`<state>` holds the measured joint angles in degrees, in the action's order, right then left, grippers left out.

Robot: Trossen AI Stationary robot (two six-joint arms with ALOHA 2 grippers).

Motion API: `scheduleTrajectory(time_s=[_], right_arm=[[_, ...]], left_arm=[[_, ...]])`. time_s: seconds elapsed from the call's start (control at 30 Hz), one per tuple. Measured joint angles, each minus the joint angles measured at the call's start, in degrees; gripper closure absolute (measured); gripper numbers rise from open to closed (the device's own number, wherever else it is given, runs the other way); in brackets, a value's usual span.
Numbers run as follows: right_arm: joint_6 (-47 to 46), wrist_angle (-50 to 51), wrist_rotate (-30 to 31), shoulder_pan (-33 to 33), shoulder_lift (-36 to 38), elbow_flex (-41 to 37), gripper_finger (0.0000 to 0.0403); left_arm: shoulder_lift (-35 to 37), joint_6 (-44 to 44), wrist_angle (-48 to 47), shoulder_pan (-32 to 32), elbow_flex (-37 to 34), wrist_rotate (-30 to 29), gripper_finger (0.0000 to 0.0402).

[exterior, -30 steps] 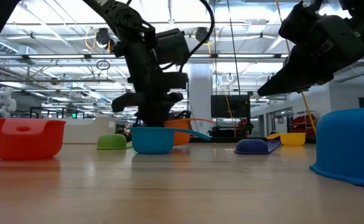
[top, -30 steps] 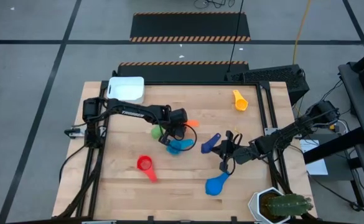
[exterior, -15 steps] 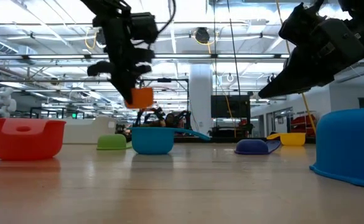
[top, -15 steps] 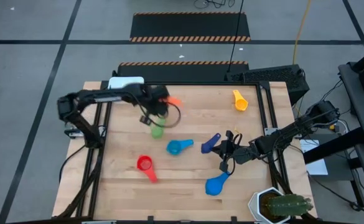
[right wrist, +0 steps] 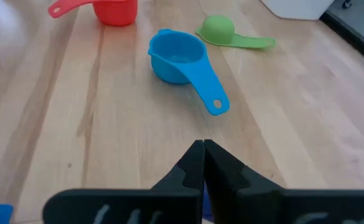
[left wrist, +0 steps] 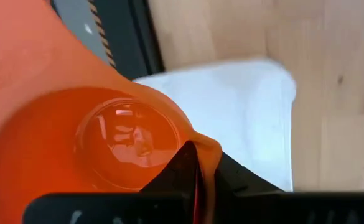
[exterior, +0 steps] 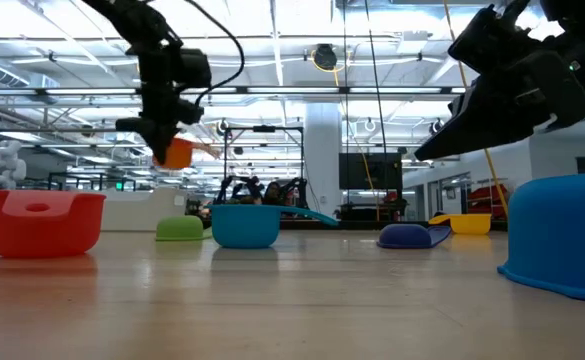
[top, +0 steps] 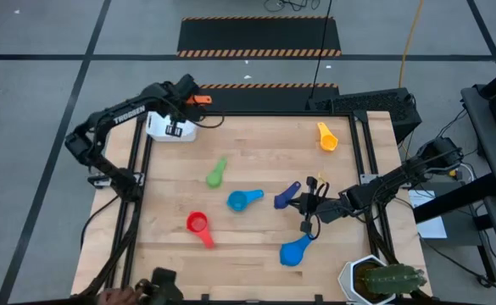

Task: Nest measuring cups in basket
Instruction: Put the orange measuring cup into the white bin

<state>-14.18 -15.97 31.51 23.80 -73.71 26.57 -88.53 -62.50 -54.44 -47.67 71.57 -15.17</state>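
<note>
My left gripper hangs over the table's far left corner, shut on the orange measuring cup, just above the white basket. On the table lie the green cup, light blue cup, navy cup, red cup, the blue cup mouth down, and the yellow cup. My right gripper hovers shut beside the navy cup, holding nothing. My left gripper pinches the orange cup's wall at its rim, one finger inside the bowl and one outside. The fingers slant steeply down from above. The cup is lifted clear, mouth toward the wrist camera, over the basket.
A white pot with a cactus stands at the near right corner. Black frame rails run along the table's left and right sides. Bare wood lies between the basket and the green cup.
My left gripper has swung from the table's middle, beside the light blue cup, toward the far left corner and upward, rolling as it went. It has lifted the orange cup clear of the table and brought it over the basket. The other cups have stayed in place.
</note>
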Motion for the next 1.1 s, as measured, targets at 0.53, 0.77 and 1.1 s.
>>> scheduleTrajectory(time_s=[0.53,0.77,1.1], right_arm=[[1.3,0.4,-0.2,0.0,0.0,0.0,0.0403],[1.4,0.4,-0.2,0.3,0.0,0.0,0.0403],[1.7,0.4,-0.2,0.3,0.0,0.0,0.0403]], left_arm=[[-1.2,-1.8,-4.6,-0.9,-1.4,1.7,0.039],[-4.0,3.0,-5.0,-0.7,-1.4,0.1,0.0395],[-12.8,3.4,-1.7,1.7,-1.4,1.5,0.0395]])
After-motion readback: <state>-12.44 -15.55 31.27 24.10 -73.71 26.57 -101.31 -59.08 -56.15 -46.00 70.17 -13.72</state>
